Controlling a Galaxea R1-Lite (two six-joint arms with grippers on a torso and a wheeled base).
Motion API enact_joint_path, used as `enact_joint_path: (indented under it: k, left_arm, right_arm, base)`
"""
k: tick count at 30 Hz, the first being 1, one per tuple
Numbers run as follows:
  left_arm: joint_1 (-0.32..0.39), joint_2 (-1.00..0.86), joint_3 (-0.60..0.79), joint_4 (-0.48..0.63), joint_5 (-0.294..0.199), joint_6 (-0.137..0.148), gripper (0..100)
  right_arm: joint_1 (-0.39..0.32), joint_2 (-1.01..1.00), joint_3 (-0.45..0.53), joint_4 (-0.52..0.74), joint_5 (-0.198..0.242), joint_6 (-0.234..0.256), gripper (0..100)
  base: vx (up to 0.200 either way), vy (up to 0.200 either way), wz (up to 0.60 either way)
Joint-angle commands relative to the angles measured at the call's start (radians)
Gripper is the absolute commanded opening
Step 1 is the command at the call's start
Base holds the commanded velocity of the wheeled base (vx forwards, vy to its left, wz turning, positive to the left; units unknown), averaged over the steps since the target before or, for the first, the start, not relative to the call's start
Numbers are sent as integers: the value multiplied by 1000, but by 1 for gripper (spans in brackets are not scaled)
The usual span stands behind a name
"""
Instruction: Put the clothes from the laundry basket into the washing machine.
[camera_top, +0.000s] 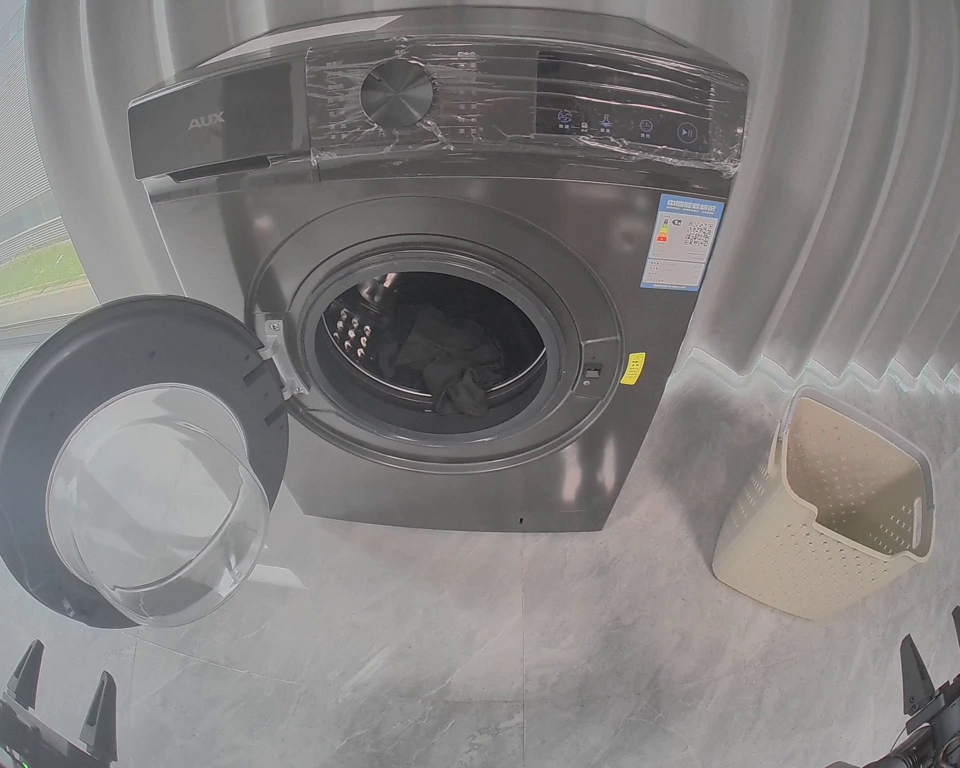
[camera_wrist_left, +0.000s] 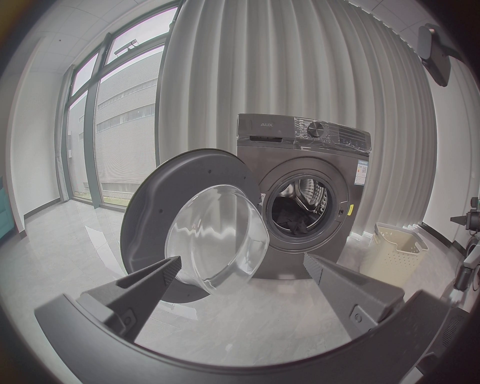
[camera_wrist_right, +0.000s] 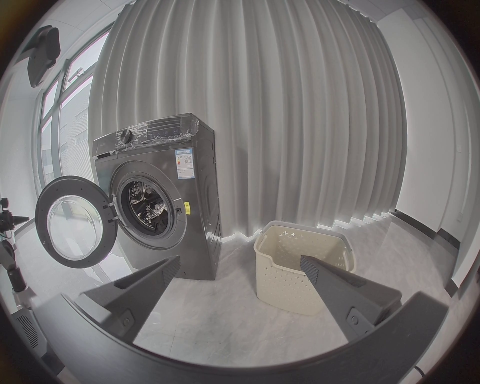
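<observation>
A grey front-loading washing machine (camera_top: 440, 290) stands ahead with its round door (camera_top: 130, 460) swung wide to the left. Dark clothes (camera_top: 455, 365) lie inside the drum (camera_wrist_left: 295, 222). The cream perforated laundry basket (camera_top: 835, 505) stands on the floor to the machine's right, and I see nothing in it (camera_wrist_right: 300, 265). My left gripper (camera_top: 60, 685) is open low at the left, well back from the door (camera_wrist_left: 200, 220). Low at the right, my right gripper (camera_wrist_right: 240, 270) is open and holds nothing, back from the basket.
Pale curtains (camera_top: 850, 200) hang behind the machine and basket. The marble-tiled floor (camera_top: 480, 640) between me and the machine is bare. The open door juts out over the floor on the left. Tall windows (camera_wrist_left: 115, 125) line the far left wall.
</observation>
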Motion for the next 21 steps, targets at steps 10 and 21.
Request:
enact_joint_path:
  k: [10,21]
  left_arm:
    - [0,-10,16,-1,1,-1,100]
    - [0,-10,16,-1,1,-3,100]
  right_arm:
    - [0,-12,18,-1,0,0,100]
    - [2,-12,18,0,3,-10,100]
  base:
    - [0,0,0]
    - [109,0,0]
